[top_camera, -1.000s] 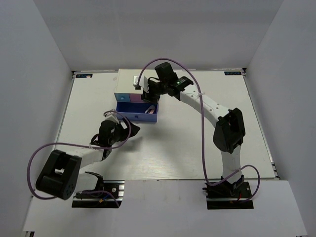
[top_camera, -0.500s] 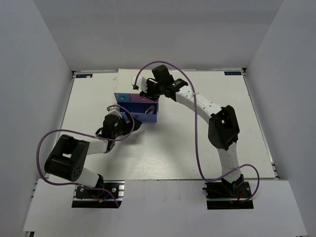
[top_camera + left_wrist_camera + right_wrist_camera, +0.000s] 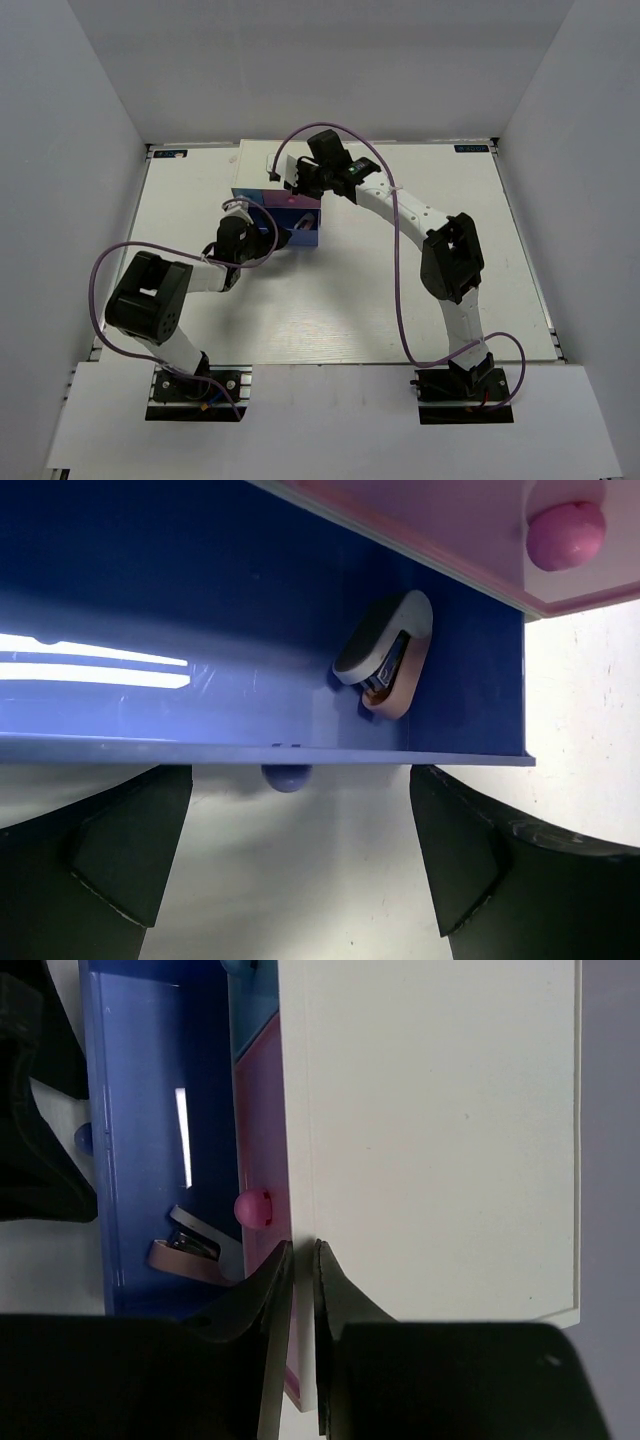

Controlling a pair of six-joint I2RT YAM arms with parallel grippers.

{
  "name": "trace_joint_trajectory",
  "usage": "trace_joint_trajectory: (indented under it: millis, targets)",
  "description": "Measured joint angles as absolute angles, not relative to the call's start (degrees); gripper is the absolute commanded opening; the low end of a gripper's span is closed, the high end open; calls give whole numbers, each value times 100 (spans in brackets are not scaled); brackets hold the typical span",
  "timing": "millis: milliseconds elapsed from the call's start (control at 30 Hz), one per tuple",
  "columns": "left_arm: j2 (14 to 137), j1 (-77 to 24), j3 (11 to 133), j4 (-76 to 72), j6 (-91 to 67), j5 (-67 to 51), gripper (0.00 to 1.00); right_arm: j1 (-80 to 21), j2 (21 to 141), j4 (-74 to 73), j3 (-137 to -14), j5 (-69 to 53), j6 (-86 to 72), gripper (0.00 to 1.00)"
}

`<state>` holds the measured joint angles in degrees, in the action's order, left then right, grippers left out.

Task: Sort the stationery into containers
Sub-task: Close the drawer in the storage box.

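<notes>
Within the last second the left fingers [image 3: 120,860], spread and empty, had closed in from the lower left to flank the small round blue knob [image 3: 287,777] of the open dark blue plastic drawer [image 3: 150,560]. A small grey-and-tan stationery piece [image 3: 385,660] lay inside, centre-right of the left wrist view. Beyond, the right fingers [image 3: 265,1300], almost pressed together and holding nothing, sat at the edge of the white box top [image 3: 430,1110]. Shutting the drawer looked next.

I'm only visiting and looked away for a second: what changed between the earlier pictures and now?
The left gripper moved forward up to the open blue drawer; its jaws, open, now flank the knob, gripping nothing. The right gripper shifted slightly on the white box top. The drawer stayed pulled out, a small item still inside.
</notes>
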<state>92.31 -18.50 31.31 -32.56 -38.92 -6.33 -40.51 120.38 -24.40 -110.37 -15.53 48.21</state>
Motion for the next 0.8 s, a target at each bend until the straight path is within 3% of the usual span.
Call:
trace_joint_trajectory:
  millis: [233, 800]
  targets:
    - [9507, -1857, 3387, -3170, -3879, -578, 100, -4049, 12038, -2565, -11085, -1566, 4934, 6]
    - [10038, -1859, 4160, -2952, -3892, -336, 100, -4018, 12038, -2834, -11166, -1752, 5000, 5]
